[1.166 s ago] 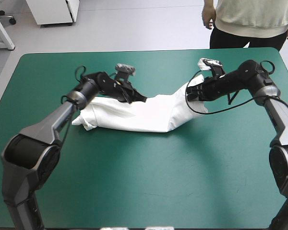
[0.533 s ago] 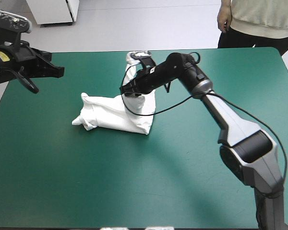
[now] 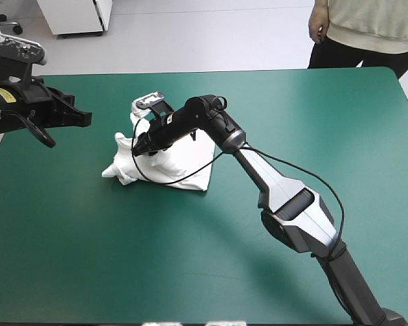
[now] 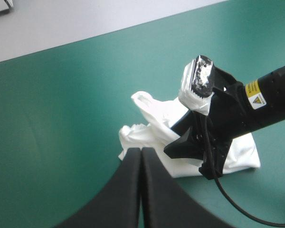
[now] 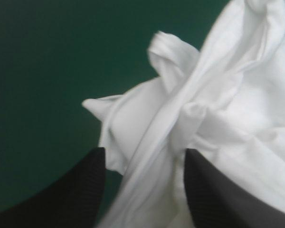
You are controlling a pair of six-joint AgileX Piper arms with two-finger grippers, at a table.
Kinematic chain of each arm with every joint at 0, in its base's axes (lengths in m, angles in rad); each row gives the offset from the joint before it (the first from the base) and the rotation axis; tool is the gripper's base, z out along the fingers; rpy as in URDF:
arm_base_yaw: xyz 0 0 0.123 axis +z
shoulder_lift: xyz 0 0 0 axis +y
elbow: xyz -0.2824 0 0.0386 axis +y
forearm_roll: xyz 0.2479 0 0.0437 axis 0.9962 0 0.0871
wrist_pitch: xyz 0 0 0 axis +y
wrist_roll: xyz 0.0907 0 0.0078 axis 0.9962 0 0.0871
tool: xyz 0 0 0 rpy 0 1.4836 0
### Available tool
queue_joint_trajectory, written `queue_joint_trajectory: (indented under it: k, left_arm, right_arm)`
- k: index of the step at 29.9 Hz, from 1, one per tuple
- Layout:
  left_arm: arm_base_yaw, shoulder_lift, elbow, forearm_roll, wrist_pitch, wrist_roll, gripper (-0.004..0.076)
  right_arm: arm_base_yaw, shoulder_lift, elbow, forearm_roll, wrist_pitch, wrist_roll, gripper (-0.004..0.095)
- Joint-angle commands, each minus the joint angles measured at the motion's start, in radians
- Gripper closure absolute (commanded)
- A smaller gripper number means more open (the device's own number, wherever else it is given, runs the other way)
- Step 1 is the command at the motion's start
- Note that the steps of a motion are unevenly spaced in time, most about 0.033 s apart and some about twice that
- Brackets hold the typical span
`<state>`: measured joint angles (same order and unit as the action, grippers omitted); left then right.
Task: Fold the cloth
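Counter (image 3: 279,272): a broad top under a teal-green cover; it fills most of the high view, its far edge near the top of that view
T-shirt (image 3: 183,166): white, gathered into a folded bundle; it lies on the counter's left half, nearer the far edge than the near one and well apart from every edge; the right end closes in a straight fold with a sharp near corner; the left end is bunched, with creased lobes spilling toward the counter's left edge
Right arm (image 3: 285,204): enters at the near right corner and stretches slantwise across the cover to the bundle
Right tool (image 3: 140,145): low over the bunched left part of the T-shirt; released, its two black fingers (image 5: 88,190) standing apart; a twisted ridge of white cloth runs through the gap between them and on ahead; whether the fingers press on the cloth cannot be told
Left tool (image 4: 141,150): clenched on nothing, its black fingers meeting in one pointed arch; it hangs above the cover at the counter's left edge, well apart from the T-shirt and aimed toward it
Left wrist view: the bundle lies ahead of the Left tool, with the Right tool over it; the Left tool's fingertips overlap the cloth's near left edge in this view
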<state>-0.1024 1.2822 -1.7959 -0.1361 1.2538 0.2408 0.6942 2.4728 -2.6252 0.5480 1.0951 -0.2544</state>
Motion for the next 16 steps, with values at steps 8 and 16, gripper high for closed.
queue_joint_trajectory:
  k: [8, 16]
  left_arm:
    - [0.0, -0.018, 0.022, -0.006, -0.105, -0.012, 0.0733]
    - [0.0, -0.02, 0.022, 0.02, -0.107, -0.012, 0.0733]
  right_arm:
    - [-0.007, -0.077, -0.071, 0.141, 0.061, -0.093, 0.0366]
    - [-0.057, -0.145, -0.124, -0.002, 0.156, 0.098, 0.0437]
